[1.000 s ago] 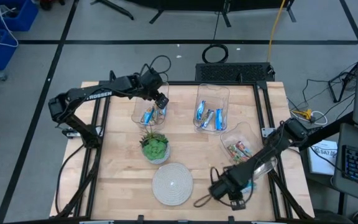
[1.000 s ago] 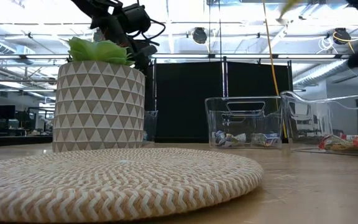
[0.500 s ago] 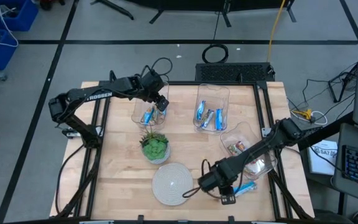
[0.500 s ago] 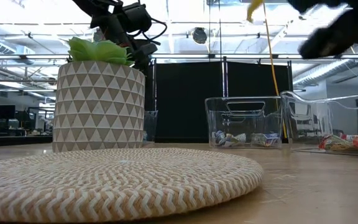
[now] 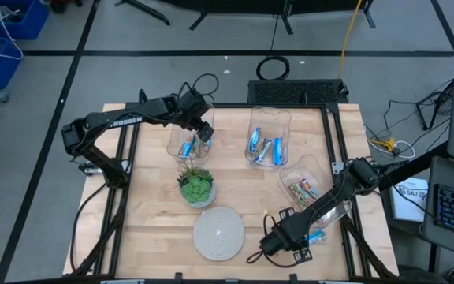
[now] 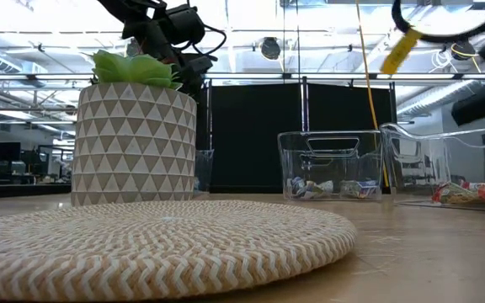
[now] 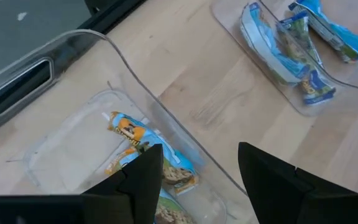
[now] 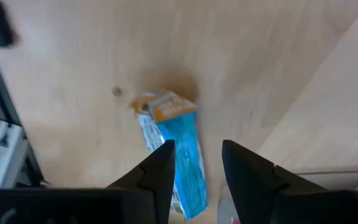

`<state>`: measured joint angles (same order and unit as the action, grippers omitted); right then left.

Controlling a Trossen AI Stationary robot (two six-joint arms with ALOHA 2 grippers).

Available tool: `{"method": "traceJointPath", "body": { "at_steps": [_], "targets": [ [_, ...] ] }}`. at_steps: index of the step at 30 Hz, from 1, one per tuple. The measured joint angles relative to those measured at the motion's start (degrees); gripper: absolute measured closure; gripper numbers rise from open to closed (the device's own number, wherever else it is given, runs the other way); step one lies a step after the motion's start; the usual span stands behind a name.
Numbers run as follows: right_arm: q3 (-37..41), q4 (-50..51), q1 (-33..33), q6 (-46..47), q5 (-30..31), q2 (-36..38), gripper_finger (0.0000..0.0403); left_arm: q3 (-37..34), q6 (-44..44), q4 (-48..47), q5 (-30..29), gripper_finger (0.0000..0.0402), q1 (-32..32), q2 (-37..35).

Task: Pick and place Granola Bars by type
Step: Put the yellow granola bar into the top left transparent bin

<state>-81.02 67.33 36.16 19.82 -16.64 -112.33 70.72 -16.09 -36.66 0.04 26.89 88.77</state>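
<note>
One bright blue granola bar (image 8: 180, 149) lies flat on the wood near the table's near right corner (image 5: 315, 236). My right gripper (image 8: 197, 165) hovers over it, open, a finger on either side of it in the right wrist view; the bar's near end shows between them. My left gripper (image 7: 201, 171) is open above the left clear bin (image 5: 186, 136), where blue bars (image 7: 135, 140) lie on the floor. More blue bars (image 5: 265, 147) lie in the middle bin. Multicoloured bars (image 5: 302, 189) lie in the right bin.
A potted plant (image 5: 196, 185) and a round woven mat (image 5: 219, 231) stand left of the right arm. The right bin's clear wall (image 5: 321, 207) lies close beside the loose bar. A black cable (image 5: 252, 256) loops by the near edge.
The right arm swung toward the table's left and a little toward the far edge, then came back toward the near right, closer to the loose blue bar. The bar stayed where it was. The left arm kept still.
</note>
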Motion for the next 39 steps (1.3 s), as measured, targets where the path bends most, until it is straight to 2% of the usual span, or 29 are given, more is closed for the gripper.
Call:
{"method": "traceJointPath", "body": {
  "at_steps": [5, 14, 24, 30, 33, 38, 39],
  "targets": [
    [0.4, -1.29, 0.01, -0.57, -3.1, 0.37, 0.025, 0.0, 0.58, -0.13, 0.06, 0.0188, 0.02, 0.0],
    [0.51, -5.34, 1.51, 1.77, -2.19, 0.47, 0.0193, -0.02, 0.84, -1.19, 0.04, 0.0188, 0.02, 0.02],
    [4.84, -7.03, 2.71, 2.0, -1.59, 0.48, 0.019, -0.02, 0.72, -1.38, 0.1, 0.0188, 0.02, 0.02],
    [5.49, -8.64, 2.58, 2.15, -1.53, 0.48, 0.0226, -0.02, 0.34, -1.94, 1.0, 0.0188, 0.02, 0.02],
    [5.49, -8.59, 2.59, 3.07, -1.63, 0.48, 0.0275, -0.02, 0.32, -2.35, 1.0, 0.0188, 0.02, 0.02],
    [5.43, -9.07, 2.51, 2.95, -2.92, 0.55, 0.0381, -0.02, 0.07, -2.61, 1.06, 0.0188, 0.02, 0.02],
    [5.41, -9.07, 2.45, 2.79, -3.15, 0.55, 0.039, -0.02, -0.27, -2.63, 1.46, 0.0188, 0.02, 0.02]
  ]
}}
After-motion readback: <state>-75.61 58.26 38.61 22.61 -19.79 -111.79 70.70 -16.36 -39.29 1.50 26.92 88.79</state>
